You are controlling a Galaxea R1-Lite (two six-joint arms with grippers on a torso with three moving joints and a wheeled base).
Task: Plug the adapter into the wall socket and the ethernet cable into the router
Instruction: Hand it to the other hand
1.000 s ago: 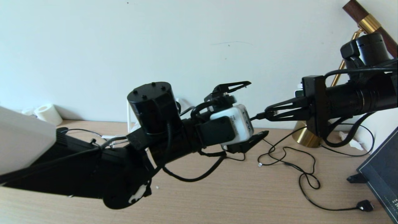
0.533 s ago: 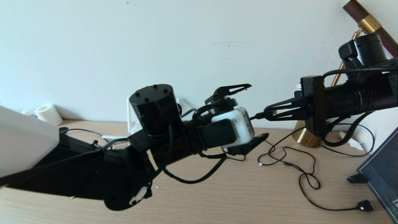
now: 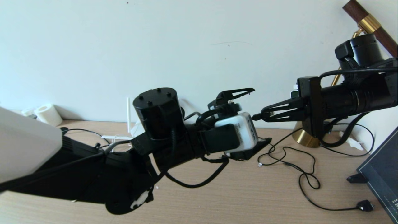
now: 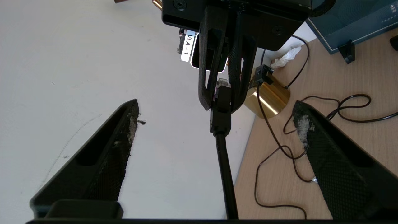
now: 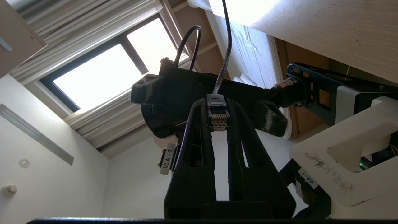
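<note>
The ethernet cable (image 4: 226, 174) is thick and black, and its clear-tipped plug (image 5: 218, 119) is pinched between the fingertips of my right gripper (image 5: 217, 105). That right gripper (image 3: 264, 115) reaches in level from the right, above the desk. My left gripper (image 3: 260, 115) faces it from the left and is open. Its two fingers (image 4: 124, 130) stand wide on either side of the cable just behind the plug, touching nothing. Of the router, only a white antenna (image 3: 127, 113) and part of the white body show behind my left arm. The adapter and the wall socket are out of view.
Thin black cords (image 3: 300, 169) loop over the wooden desk (image 3: 248, 199), ending in a small black plug (image 3: 364, 205). A brass lamp base (image 3: 306, 137) stands by the white wall. A dark box (image 3: 381, 174) sits at the right edge, a paper roll (image 3: 48, 114) at the far left.
My left gripper has edged slightly right and down, and my right gripper slightly left, so the two stand a little closer. The hold on the plug is unchanged.
</note>
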